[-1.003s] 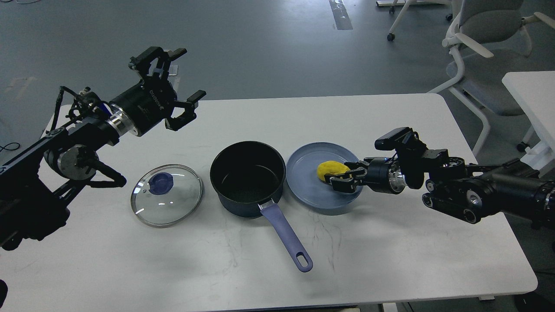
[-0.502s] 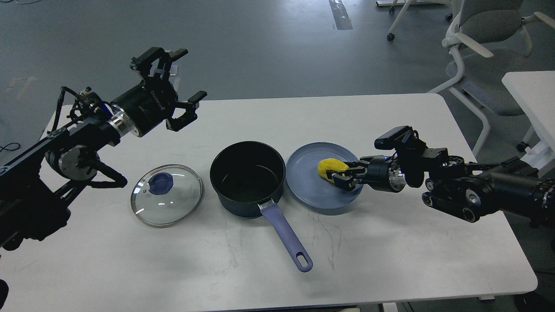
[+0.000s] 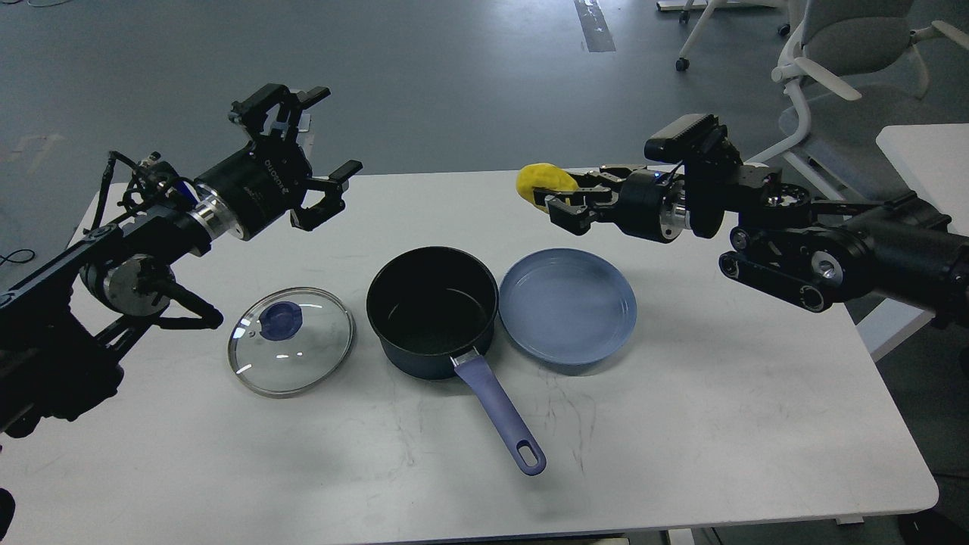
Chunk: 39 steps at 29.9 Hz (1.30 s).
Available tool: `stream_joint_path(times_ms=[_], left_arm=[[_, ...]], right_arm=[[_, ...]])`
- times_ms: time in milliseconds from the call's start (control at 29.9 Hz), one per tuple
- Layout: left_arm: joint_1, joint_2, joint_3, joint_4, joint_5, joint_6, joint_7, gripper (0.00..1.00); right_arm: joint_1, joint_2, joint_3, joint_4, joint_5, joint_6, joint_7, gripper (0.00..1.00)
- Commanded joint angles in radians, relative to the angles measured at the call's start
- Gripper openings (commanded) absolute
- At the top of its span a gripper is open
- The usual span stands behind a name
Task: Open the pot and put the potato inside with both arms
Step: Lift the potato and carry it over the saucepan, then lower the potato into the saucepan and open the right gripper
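The dark pot (image 3: 432, 310) stands open at the table's middle, its blue handle (image 3: 501, 415) pointing toward me. Its glass lid (image 3: 291, 341) with a blue knob lies flat on the table to the pot's left. My right gripper (image 3: 551, 198) is shut on the yellow potato (image 3: 542, 182) and holds it high above the table, behind and right of the pot, over the far edge of the blue plate (image 3: 567, 309). My left gripper (image 3: 312, 147) is open and empty, raised above the table's back left.
The plate stands right beside the pot on its right. The white table (image 3: 681, 424) runs wide in front and to the right. An office chair (image 3: 840, 68) and another table (image 3: 927, 163) stand at the back right.
My right gripper has closed on the potato and lifted it off the plate, up and slightly left. The left arm has barely moved.
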Motion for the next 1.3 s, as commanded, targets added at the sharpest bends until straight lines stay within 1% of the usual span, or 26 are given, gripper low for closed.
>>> stream_joint_path(times_ms=[0,100,234,334,568,903,1037,1070,1104,1137,1170,1271], left_arm=[[0.0,0.0,0.0,0.0,0.0,0.0,0.0,0.98],[0.0,0.0,0.0,0.0,0.0,0.0,0.0,0.98],[0.0,-0.003,-0.001,-0.002,0.0,0.0,0.0,0.98],[0.0,-0.001,0.0,-0.002,0.0,0.0,-0.002,0.98],[0.0,-0.003,0.002,-0.002,0.0,0.0,-0.002,0.98],[0.003,-0.001,0.0,-0.003,0.0,0.0,-0.006,0.98],[0.005,-0.001,-0.001,-0.003,0.0,0.0,-0.008,0.98],[0.005,-0.001,-0.001,-0.003,0.0,0.0,-0.008,0.98],[0.005,-0.001,-0.001,-0.003,0.0,0.0,-0.008,0.98],[0.005,-0.001,-0.001,-0.003,0.0,0.0,-0.008,0.98],[0.005,0.0,-0.001,-0.003,0.0,0.0,-0.008,0.98],[0.005,0.0,-0.003,-0.003,0.0,0.0,-0.008,0.98]], right_arm=[[0.035,0.011,0.017,0.085,0.0,-0.006,0.0,0.0],[0.035,0.024,0.015,0.119,0.0,-0.009,0.0,0.0],[0.0,0.116,0.002,0.108,-0.005,-0.009,0.0,0.0],[-0.002,0.161,0.0,0.102,-0.005,-0.009,0.0,0.0],[-0.005,0.195,-0.001,0.09,-0.005,-0.009,0.0,0.0],[-0.022,0.201,-0.032,0.085,-0.005,-0.009,0.0,0.0],[-0.054,0.224,-0.046,0.027,-0.001,-0.009,0.0,0.0],[-0.066,0.256,-0.043,-0.008,0.002,-0.014,0.0,0.36],[-0.074,0.288,-0.034,-0.026,0.003,-0.014,0.0,0.76],[-0.074,0.288,-0.034,-0.027,0.003,-0.014,0.0,0.77],[-0.078,0.302,-0.028,-0.03,0.006,-0.014,-0.001,1.0],[-0.078,0.305,-0.014,-0.036,0.043,-0.014,-0.003,1.0]])
